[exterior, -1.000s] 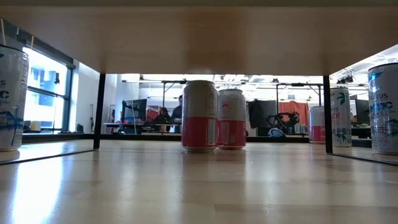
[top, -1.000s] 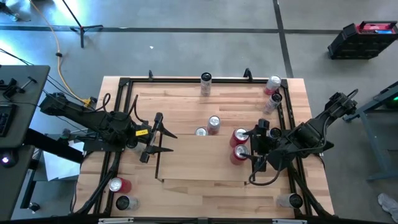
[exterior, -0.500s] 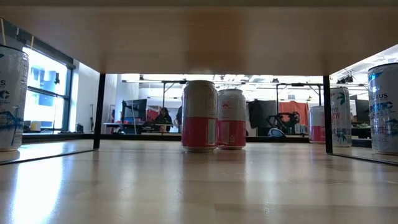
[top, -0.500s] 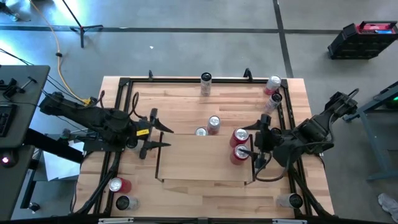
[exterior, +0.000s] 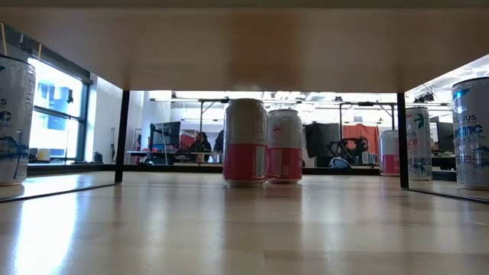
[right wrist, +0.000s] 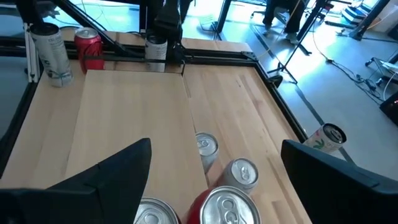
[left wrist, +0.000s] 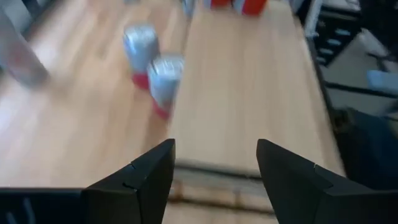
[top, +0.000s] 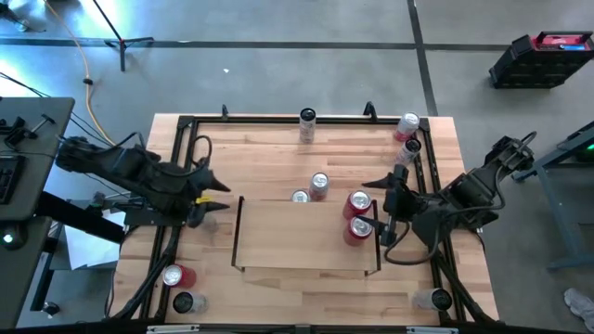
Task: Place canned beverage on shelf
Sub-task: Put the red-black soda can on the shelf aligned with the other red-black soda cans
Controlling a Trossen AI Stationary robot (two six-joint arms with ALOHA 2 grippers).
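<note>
Both claws hang empty over the light-wood worktop (top: 278, 139), cans on the shelf.
The left claw (top: 215, 195) sits by the left rail of the flat light-wood shelf with thin black rails (top: 306, 237), its fingers (left wrist: 140, 180) apart and nothing between them. The right claw (top: 382, 206) hovers at the shelf's right edge, fingers (right wrist: 106, 174) spread wide, just beside two red-and-silver drink cans (top: 357, 215) standing inside that edge. Two more silver cans (top: 311, 188) stand at the shelf's far rail. Other cans wait at the worktop's far-right corner (top: 406, 137), far edge (top: 307, 125) and near-left corner (top: 176, 288).
</note>
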